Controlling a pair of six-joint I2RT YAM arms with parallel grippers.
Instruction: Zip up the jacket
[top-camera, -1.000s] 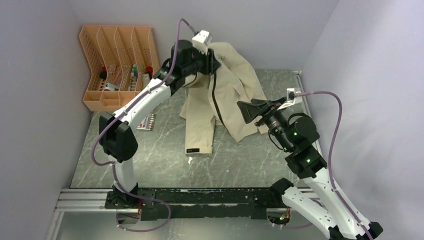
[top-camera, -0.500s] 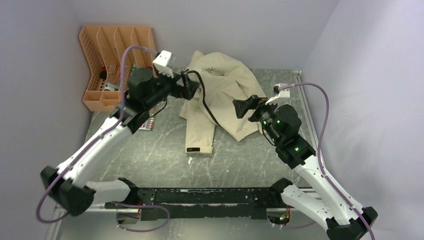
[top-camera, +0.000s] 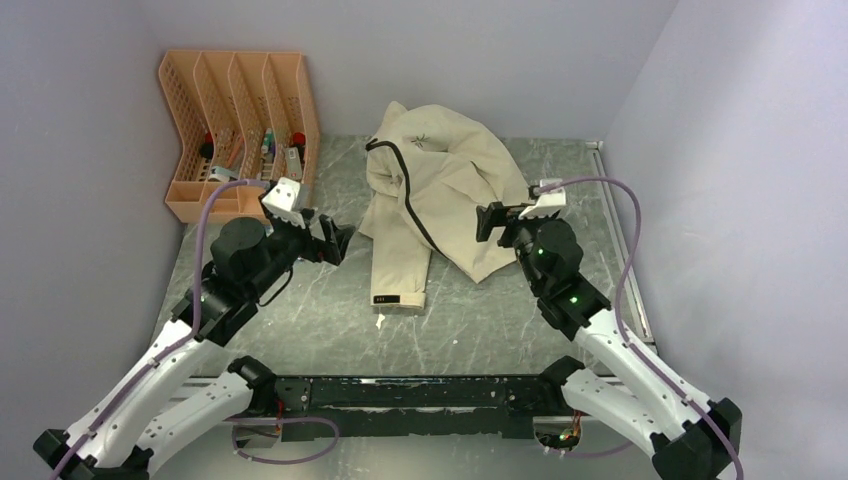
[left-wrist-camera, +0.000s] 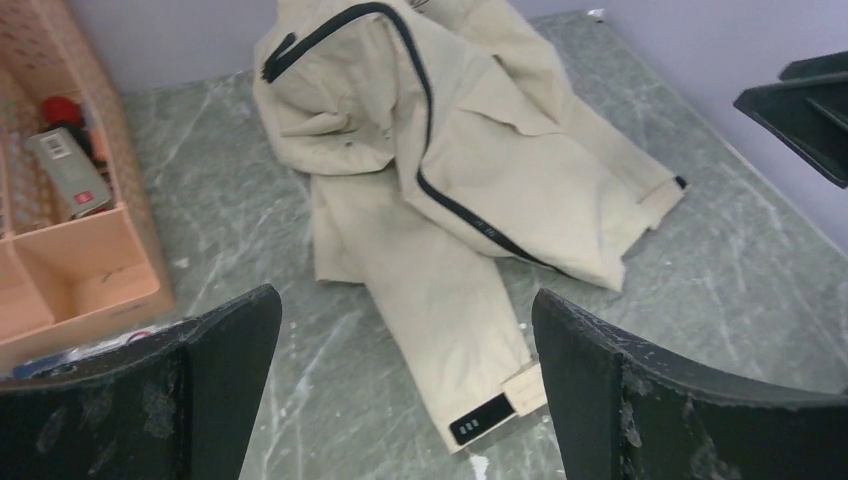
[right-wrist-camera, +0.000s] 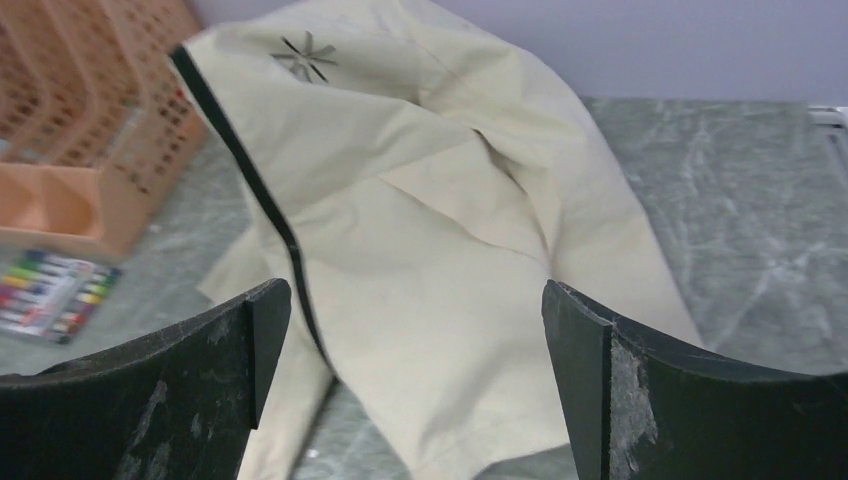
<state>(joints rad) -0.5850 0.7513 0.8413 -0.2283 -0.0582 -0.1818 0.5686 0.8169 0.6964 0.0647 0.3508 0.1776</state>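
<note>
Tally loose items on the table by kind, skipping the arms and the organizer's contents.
Jacket: 1
Orange organizer: 1
Marker pack: 1
Small white scrap: 1
Total: 4

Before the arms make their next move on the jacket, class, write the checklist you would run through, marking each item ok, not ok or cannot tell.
1. Left claw open and empty: ok.
2. Right claw open and empty: ok.
3. Neither claw touching the jacket: ok.
4. Jacket spread flat on the table: not ok, it lies bunched and folded over itself.
5. Dark zipper edge in view: ok.
6. Zipper pull located: cannot tell.
</note>
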